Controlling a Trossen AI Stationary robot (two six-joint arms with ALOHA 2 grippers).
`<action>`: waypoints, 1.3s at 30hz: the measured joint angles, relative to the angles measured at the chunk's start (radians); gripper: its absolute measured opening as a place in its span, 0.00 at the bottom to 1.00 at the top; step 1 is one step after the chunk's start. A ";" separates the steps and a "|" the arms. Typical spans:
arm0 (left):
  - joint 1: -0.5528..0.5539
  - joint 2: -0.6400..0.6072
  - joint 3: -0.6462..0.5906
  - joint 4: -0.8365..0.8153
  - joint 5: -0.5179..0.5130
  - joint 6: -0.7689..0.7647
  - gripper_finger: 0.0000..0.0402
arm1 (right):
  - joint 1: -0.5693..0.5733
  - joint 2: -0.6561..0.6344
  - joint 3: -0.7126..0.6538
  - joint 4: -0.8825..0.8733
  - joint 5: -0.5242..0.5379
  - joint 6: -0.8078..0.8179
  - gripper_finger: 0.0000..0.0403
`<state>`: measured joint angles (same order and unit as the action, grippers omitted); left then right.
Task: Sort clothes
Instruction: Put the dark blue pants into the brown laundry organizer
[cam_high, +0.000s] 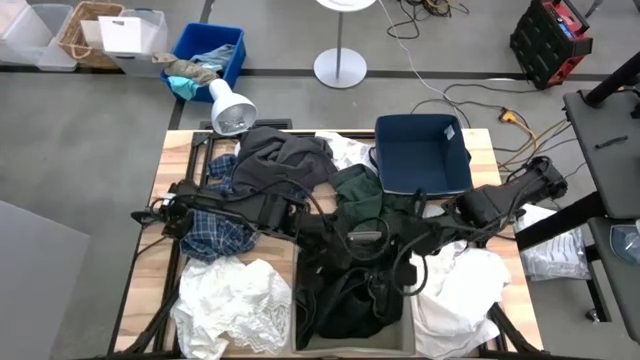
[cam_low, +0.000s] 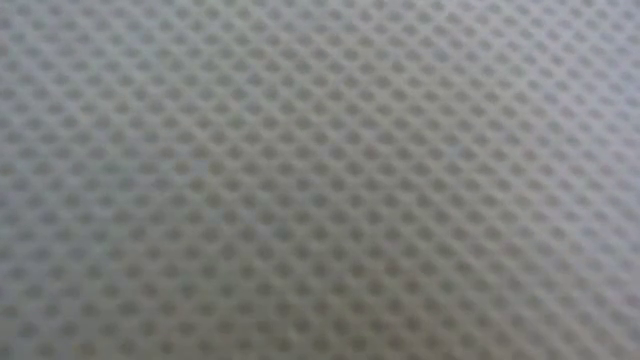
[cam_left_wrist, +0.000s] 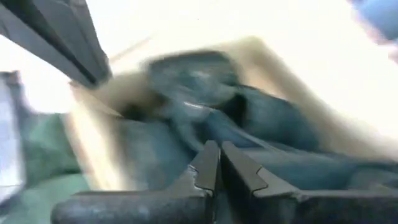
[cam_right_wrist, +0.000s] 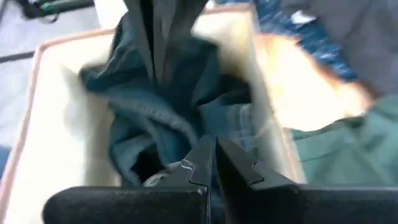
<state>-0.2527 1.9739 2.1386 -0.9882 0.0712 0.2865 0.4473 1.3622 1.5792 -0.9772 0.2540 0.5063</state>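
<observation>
A black garment (cam_high: 345, 300) lies crumpled in a pale open bin (cam_right_wrist: 28, 143) at the middle of the table's near side. It also shows as a dark heap (cam_right_wrist: 155, 118) in the right wrist view. Both grippers hang above it, fingers shut, nothing between them: my left gripper (cam_left_wrist: 219, 163) comes in from the left (cam_high: 362, 242), my right gripper (cam_right_wrist: 215, 158) from the right (cam_high: 392, 268). On the table around the bin lie a plaid shirt (cam_high: 215, 232), a charcoal garment (cam_high: 282, 160), a dark green one (cam_high: 356, 190) and white ones (cam_high: 240, 300) (cam_high: 455, 290).
A navy bin (cam_high: 422, 152) stands at the table's far right. A lamp head (cam_high: 232, 112) sits at the far edge. Off the table, a blue crate (cam_high: 232, 45) holds rags. White mesh fabric (cam_low: 320, 180) fills the whole low view.
</observation>
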 joint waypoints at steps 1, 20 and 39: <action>-0.001 0.001 -0.015 0.026 -0.039 0.011 0.00 | 0.000 -0.007 0.015 -0.010 0.026 0.004 0.03; -0.126 0.004 -0.379 0.417 -0.348 0.019 0.00 | -0.001 -0.136 0.129 -0.224 0.350 0.193 0.03; -0.104 0.089 -0.532 0.490 -0.301 -0.128 0.00 | -0.001 -0.091 0.124 -0.222 0.367 0.190 0.03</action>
<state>-0.3568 2.0627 1.6066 -0.4986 -0.2297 0.1580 0.4465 1.2714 1.7035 -1.1992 0.6209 0.6964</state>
